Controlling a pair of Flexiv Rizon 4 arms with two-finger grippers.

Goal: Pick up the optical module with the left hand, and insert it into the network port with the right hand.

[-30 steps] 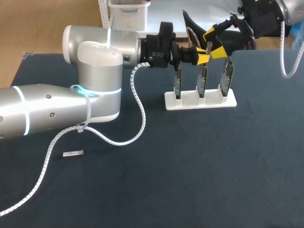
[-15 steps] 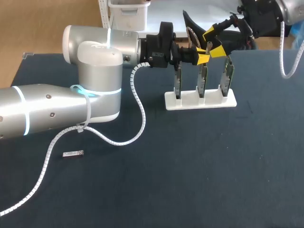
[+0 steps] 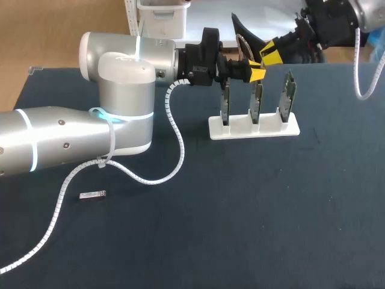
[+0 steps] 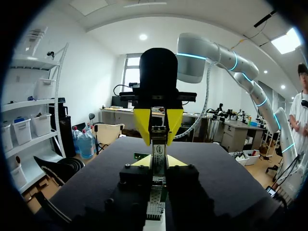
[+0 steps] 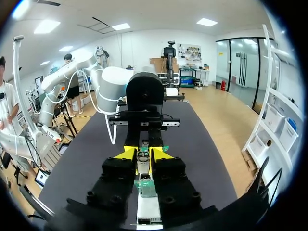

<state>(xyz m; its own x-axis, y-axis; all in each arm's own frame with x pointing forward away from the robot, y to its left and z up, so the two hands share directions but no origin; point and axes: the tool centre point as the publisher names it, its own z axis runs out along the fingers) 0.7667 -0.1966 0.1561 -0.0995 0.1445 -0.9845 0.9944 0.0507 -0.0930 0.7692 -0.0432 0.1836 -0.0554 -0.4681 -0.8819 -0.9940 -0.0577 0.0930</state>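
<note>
A dark navy matte tabletop (image 3: 240, 211) fills most of the head view, with tan flooring (image 3: 60, 36) past its far left corner. Plain white walls (image 4: 96, 62) rise to a white ceiling set with round recessed lights (image 4: 143, 37). White open shelving with pale storage bins (image 4: 29, 134) lines one side. A tall window (image 4: 130, 79) stands at the far end. Elsewhere, black-framed glass doors (image 5: 240, 62) open onto a light wooden floor (image 5: 226, 120).

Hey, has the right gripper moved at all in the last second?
Only its fingers. The right gripper has stayed in place while closing them.
</note>
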